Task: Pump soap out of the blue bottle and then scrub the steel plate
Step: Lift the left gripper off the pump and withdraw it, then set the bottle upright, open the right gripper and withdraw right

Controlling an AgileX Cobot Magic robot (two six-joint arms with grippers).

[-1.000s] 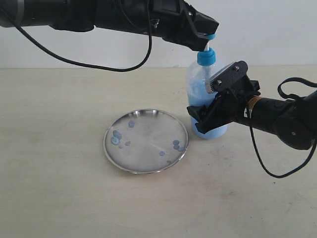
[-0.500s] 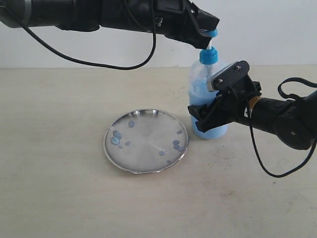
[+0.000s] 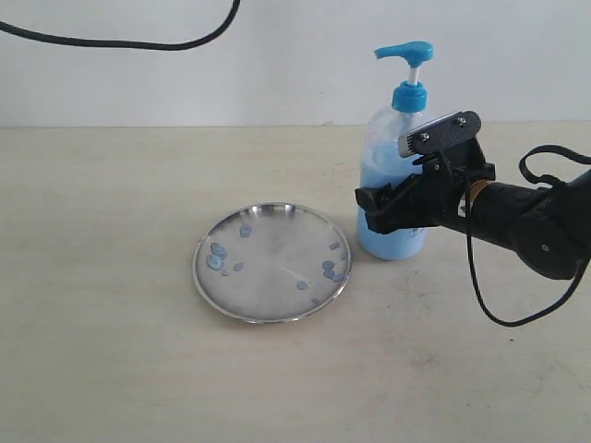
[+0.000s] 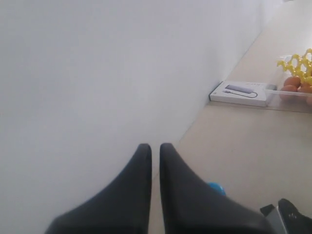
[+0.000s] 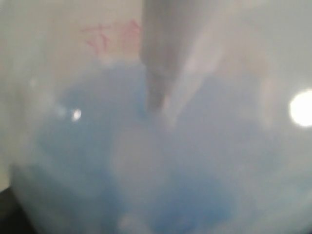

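Now my right gripper [image 3: 388, 214] is clamped around the lower body of the tall clear blue-filled pump bottle [image 3: 383, 148], which stands upright. Just beside the bottle lies the round shiny steel plate [image 3: 272, 277], dotted with blue soap droplets [image 3: 218, 251]. My left gripper [image 4: 155, 146] is pinched together, empty.

blue bottle [image 3: 388, 245] upright, steel plate [image 3: 268, 269] beside — soap-dotted

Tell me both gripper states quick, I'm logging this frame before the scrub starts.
Left gripper: closed, holding nothing.
Right gripper: closed on the blue bottle.
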